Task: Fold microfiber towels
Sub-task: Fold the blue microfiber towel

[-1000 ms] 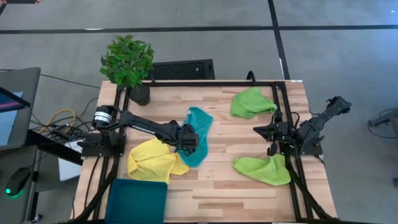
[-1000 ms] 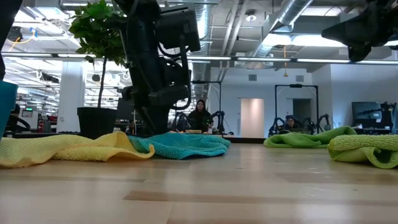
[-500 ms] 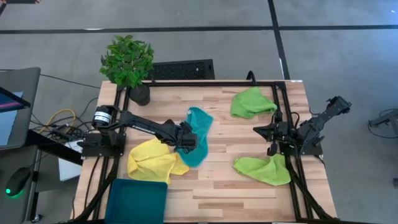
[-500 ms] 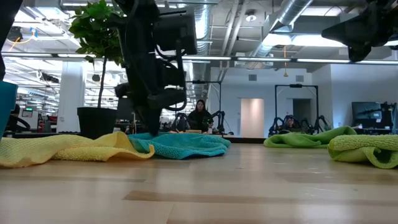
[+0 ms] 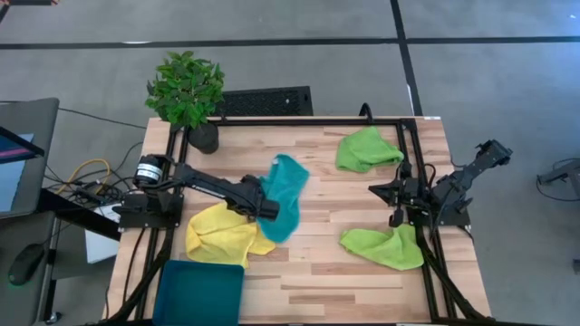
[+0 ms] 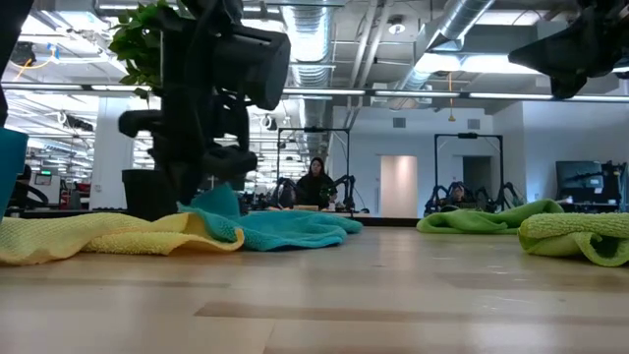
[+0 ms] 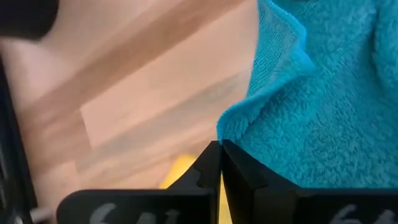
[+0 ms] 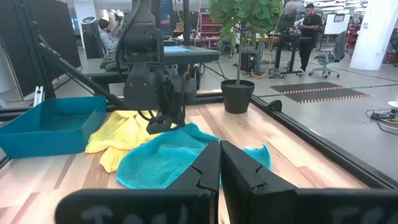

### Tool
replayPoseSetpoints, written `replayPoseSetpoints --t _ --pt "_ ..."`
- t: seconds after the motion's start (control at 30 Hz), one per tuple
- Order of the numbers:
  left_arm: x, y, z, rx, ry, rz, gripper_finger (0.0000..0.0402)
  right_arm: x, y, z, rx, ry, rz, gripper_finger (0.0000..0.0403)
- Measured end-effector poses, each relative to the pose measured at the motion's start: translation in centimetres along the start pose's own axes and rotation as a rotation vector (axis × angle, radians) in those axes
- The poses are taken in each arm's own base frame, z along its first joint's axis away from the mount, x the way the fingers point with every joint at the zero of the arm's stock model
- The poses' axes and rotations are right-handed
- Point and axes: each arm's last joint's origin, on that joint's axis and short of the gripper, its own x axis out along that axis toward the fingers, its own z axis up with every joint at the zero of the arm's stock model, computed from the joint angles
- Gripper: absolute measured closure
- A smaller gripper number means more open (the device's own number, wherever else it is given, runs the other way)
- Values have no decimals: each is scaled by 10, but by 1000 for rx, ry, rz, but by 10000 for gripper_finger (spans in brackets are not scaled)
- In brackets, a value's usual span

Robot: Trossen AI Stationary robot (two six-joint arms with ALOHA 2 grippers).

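A teal towel [image 5: 286, 192] lies crumpled at mid table, its near end overlapping a yellow towel [image 5: 220, 234]. My left gripper [image 5: 268, 210] is shut on the teal towel's left edge, reaching in from the table's left. Two lime green towels lie bunched at the far right [image 5: 366, 148] and the near right [image 5: 384, 246]. My right gripper [image 5: 375, 189] hovers shut at the table's right side, level and pointing left, with nothing in it. My left gripper pinches a fold at the teal towel's left edge [image 7: 227, 132] between its two shut fingers. The fingers slant down toward the table's left. The pinched part stands up in a small peak [image 6: 222, 200]; the rest of the towel lies slack on the table.
A dark teal tray [image 5: 201, 290] sits at the near left corner. A potted plant [image 5: 186, 91] stands at the far left corner. A black frame rail [image 5: 308, 120] runs along the table's edges. Bare wood lies between the teal towel and the green ones.
My left gripper has shut on the teal towel's left edge, rolled and tipped, and gone toward the table's left edge. The pinched edge has risen into a peak and the towel has been drawn a little leftward; its far part stays flat.
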Motion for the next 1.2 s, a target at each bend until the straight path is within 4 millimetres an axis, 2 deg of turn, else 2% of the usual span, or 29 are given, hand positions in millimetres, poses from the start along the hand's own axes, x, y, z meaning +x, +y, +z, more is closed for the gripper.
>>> replayPoseSetpoints --t 0.23,0.6,0.8,1.0,1.1,1.2 --pt "-2 -2 -7 -50 95 -28 401 0 0 0 0 0 0 367" --pt "-2 -3 -6 -21 76 -35 399 0 0 0 0 0 0 367" --pt "-1 -2 -5 -15 97 -38 356 0 0 0 0 0 1 367" --pt "-1 -2 -4 12 43 -21 307 0 0 0 -2 0 3 367" --pt "-10 -1 -5 39 -40 5 294 0 0 1 -23 -5 3 367" --pt "-34 3 -5 54 -125 16 288 0 0 4 -29 -25 3 367"
